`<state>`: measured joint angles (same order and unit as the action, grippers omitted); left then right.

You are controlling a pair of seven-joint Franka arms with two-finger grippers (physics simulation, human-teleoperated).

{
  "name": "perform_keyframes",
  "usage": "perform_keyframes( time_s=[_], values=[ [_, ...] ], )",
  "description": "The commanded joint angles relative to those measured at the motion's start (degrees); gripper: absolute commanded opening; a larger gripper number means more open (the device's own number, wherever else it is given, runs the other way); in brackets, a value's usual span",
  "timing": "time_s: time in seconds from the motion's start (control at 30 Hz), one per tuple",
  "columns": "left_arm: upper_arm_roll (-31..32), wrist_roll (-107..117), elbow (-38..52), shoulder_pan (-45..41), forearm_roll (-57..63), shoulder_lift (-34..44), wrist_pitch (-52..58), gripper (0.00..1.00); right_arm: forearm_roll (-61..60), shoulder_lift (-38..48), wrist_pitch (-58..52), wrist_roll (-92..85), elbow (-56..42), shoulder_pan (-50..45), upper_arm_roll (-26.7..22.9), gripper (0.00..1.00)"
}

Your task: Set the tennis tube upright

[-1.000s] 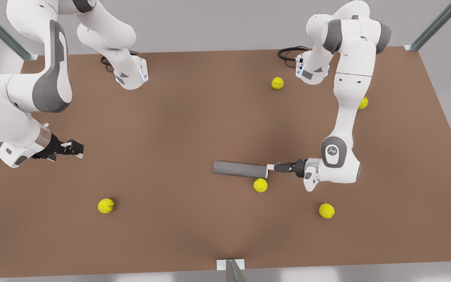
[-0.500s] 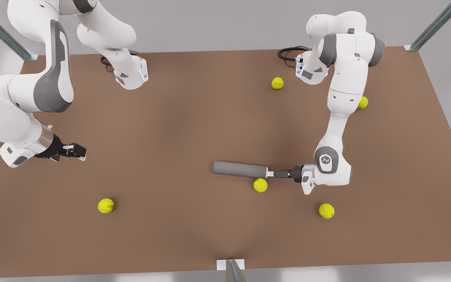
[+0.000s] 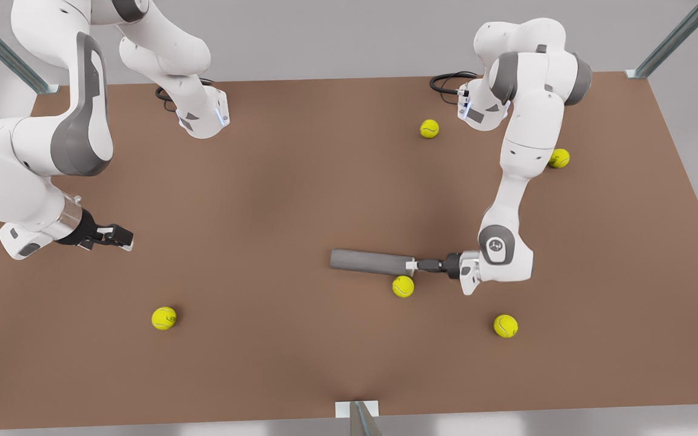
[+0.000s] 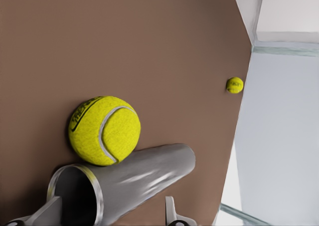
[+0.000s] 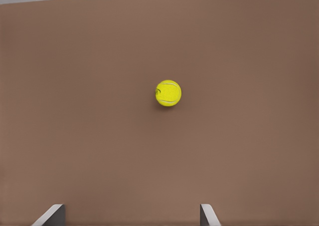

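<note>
Tennis tube lies flat on table, open rim end at left gripper; fingers spread, one inside the mouth, tips cut off. Ball touches the tube. Right gripper waits well apart, fingers apart.

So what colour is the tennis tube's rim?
Light silver on the grey tennis tube; clearest in the left wrist view.

Your left gripper lies low and level near the table's middle, fingers spread apart. Your right gripper hangs near the table's edge at the front view's left, fingers parted, waiting.
</note>
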<state>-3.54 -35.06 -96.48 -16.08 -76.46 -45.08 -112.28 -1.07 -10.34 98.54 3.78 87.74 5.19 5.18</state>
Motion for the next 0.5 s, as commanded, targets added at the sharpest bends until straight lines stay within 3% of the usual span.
perform_keyframes(
  time_s=[0.0,0.47],
  values=[
    [0.0,-7.6,-0.7,0.0,-0.4,0.3,0.0,1.0,-0.1,0.1,0.0,2.0,0.0,0.0,0.0,1.0],
    [2.0,-7.7,-1.6,-0.6,-6.4,-0.3,-1.0,1.0,0.0,-0.3,-0.1,1.7,-0.5,0.1,-0.1,1.0]
  ],
)
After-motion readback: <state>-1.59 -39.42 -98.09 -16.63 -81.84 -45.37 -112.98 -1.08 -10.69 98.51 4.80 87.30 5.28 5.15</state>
